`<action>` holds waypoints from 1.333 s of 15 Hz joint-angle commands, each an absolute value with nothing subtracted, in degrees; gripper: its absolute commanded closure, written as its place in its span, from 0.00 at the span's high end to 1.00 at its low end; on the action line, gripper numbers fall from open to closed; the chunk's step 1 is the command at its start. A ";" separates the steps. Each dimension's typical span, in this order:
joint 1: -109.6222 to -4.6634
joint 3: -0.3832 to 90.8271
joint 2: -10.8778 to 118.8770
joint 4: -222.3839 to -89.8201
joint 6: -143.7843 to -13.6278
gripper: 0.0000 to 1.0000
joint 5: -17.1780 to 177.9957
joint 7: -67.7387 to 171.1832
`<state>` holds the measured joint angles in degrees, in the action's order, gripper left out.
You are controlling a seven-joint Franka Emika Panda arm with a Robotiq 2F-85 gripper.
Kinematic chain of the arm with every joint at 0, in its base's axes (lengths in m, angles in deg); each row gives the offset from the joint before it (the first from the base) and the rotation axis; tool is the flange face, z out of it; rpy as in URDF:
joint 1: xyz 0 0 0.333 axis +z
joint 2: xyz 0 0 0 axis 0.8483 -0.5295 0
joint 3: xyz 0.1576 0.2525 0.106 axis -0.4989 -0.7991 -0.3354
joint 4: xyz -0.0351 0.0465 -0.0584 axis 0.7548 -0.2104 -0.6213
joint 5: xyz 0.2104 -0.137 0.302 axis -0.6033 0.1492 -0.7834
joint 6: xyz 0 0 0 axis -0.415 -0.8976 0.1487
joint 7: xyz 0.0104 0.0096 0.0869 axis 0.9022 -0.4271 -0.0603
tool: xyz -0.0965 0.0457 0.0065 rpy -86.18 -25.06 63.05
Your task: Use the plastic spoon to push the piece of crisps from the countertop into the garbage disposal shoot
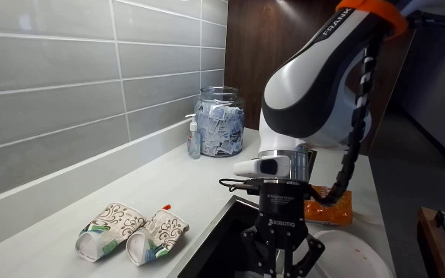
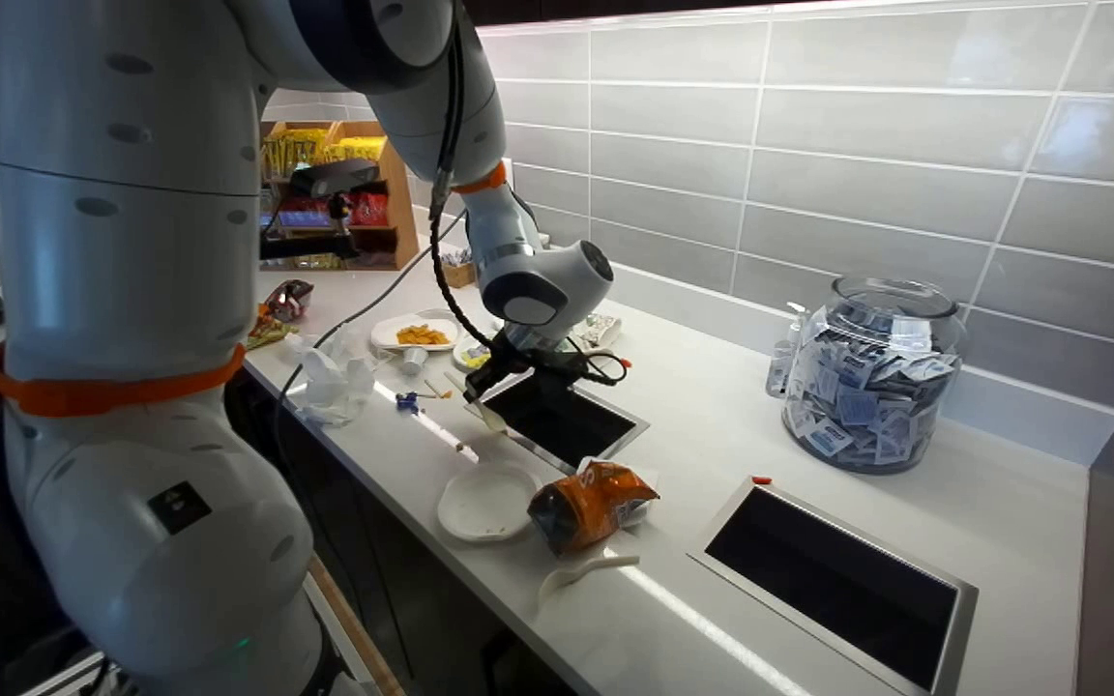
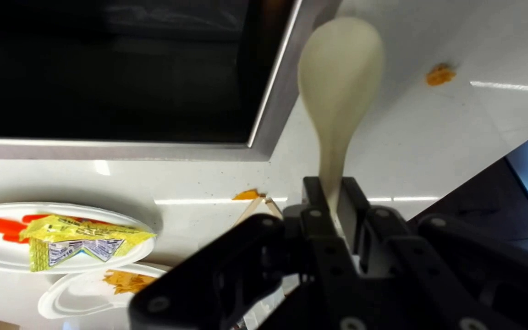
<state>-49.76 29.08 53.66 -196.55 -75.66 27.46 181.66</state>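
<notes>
The cream-white plastic spoon [image 3: 343, 59] points bowl-forward from my gripper [image 3: 331, 183], whose jaws are shut on its handle. In the wrist view its bowl overlaps the metal rim of the garbage disposal chute [image 3: 268, 123] and the pale countertop [image 3: 406, 151]. I cannot tell whether the bowl touches the surface. One orange piece of crisp [image 3: 440, 74] lies on the counter to the right of the bowl; a second crisp piece [image 3: 246, 195] sits below the rim's corner, beside thin wooden sticks. The chute's dark opening [image 2: 557, 420] also shows in both exterior views.
Near the chute are a white plate [image 2: 487, 501], an orange bag [image 2: 596, 503] and another pale spoon [image 2: 581, 572]. Two patterned cups [image 1: 110, 227] lie on the wall side. A glass jar [image 2: 876, 377] and another framed opening [image 2: 837, 580] stand farther along. Plates with a yellow wrapper [image 3: 80, 233] and crisps are close.
</notes>
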 commanded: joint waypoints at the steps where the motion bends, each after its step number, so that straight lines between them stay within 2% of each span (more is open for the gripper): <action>1: -49.77 29.02 52.37 -195.41 -77.02 0.03 29.20 181.75; 17: -48.35 28.20 55.38 -194.91 -79.64 0.03 28.57 175.18; 18: -49.59 28.03 53.33 -193.64 -77.66 0.14 28.32 178.25; 20: -49.29 27.83 54.09 -193.64 -78.06 0.14 28.31 176.59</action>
